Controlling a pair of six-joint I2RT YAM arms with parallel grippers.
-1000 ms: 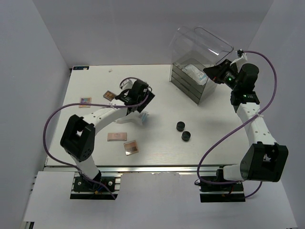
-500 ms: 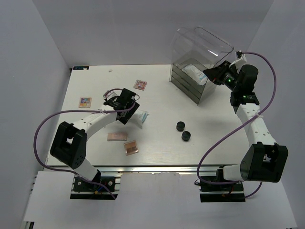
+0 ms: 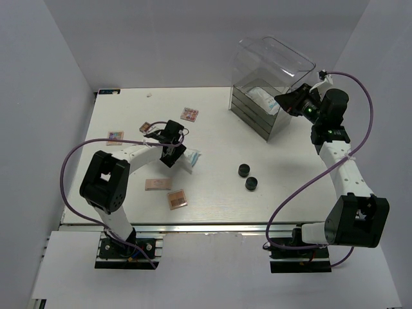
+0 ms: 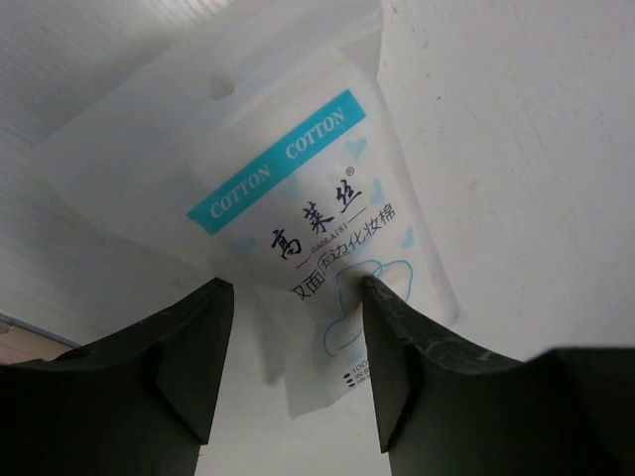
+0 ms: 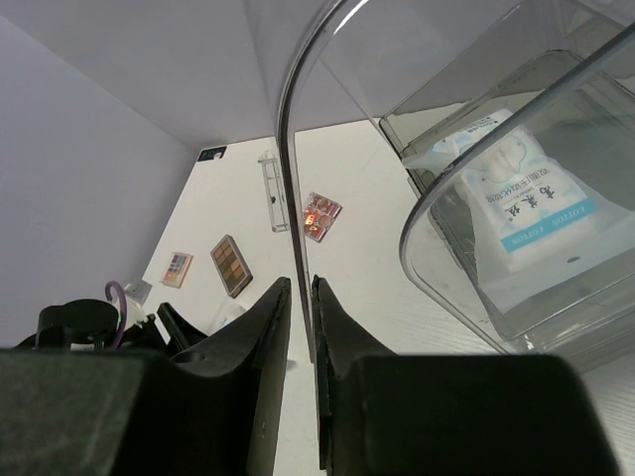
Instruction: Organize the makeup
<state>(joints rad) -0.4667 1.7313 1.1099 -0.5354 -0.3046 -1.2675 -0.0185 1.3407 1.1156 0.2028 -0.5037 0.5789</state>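
Left end effector (image 4: 295, 288) low over worktop (image 4: 516, 149), fingers apart, straddling cotton pad pouch (image 4: 298, 188) that lies flat. Cannot tell if fingers touch it. Right end effector (image 5: 300, 288) pinched together on rim of clear lid (image 5: 288, 119), lid tilted up over acrylic drawer box (image 3: 257, 116). In top compartment: second pouch (image 5: 521, 213). Mid-worktop: two black jars (image 3: 244, 170), just beside each other. Left half: five palettes (image 3: 176, 199), scattered.

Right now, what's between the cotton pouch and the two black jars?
Nothing: the top view shows bare table between the cotton pouch and black jars.
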